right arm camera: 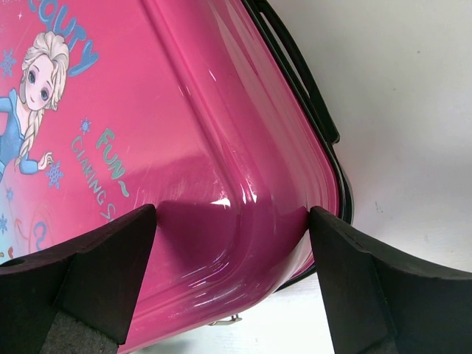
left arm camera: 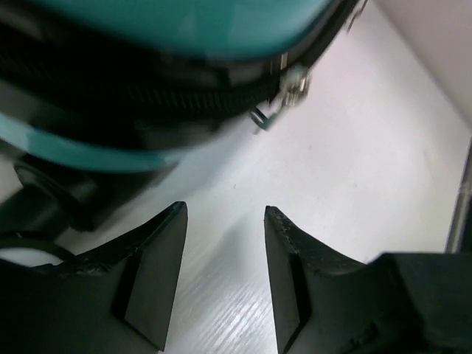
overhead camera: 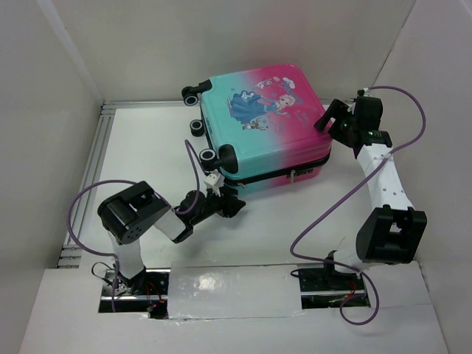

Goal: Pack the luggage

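Left gripper [left arm camera: 225,214] stands part open and empty, low over the white table [left arm camera: 369,184], just short of the small metal zip pull [left arm camera: 291,85] on the near edge of the closed pink-to-teal hard-shell suitcase [overhead camera: 262,129], which lies flat at the table's far middle. Best, I judge: centre that tab between the jaws, pinch, draw along the track. Right gripper [right arm camera: 232,214] gapes wide over the pink corner, holding nothing; it could brace the shell. Print reads "FUN"; other words unclear

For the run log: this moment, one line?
luggage shut, lying flat | left jaws open near zipper pull | right jaws open at pink corner
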`<state>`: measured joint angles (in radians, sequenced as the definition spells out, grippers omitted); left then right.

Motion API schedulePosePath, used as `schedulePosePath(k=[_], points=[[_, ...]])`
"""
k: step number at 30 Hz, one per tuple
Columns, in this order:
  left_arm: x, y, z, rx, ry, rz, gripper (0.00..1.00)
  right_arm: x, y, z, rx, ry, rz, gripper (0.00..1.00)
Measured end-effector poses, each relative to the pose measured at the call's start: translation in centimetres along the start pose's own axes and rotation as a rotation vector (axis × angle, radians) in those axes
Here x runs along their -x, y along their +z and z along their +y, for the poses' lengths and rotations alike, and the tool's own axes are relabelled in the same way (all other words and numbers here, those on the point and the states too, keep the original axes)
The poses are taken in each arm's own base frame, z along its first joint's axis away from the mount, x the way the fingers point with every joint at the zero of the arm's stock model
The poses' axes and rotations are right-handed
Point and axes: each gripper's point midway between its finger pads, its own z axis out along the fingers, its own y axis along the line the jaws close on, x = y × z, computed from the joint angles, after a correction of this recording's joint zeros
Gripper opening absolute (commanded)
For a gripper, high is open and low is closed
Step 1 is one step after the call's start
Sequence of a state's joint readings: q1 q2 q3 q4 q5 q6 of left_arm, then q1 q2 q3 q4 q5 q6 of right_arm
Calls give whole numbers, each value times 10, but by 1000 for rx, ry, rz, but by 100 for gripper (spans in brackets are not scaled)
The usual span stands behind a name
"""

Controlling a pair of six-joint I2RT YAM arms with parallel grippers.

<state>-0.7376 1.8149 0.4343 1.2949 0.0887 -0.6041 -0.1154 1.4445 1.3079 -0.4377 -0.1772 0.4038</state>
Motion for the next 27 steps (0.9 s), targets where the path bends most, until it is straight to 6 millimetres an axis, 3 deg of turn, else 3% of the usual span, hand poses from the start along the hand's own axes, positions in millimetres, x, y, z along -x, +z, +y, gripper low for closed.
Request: schedulePosePath(k=[5,12,21,27], points=[[-28,-6,3,4,46,73,57,0,0,0,-1,0,0,89],[-31,-9,-1,-23,83,90,57,0,0,0,-3,-3,-1,89],[-12,-12,-22,-121,186,55,57,0,0,0,-4,-4,-1,89],[15,-8,-35,-159,281,-19,57,0,0,0,-4,-4,-1,89]])
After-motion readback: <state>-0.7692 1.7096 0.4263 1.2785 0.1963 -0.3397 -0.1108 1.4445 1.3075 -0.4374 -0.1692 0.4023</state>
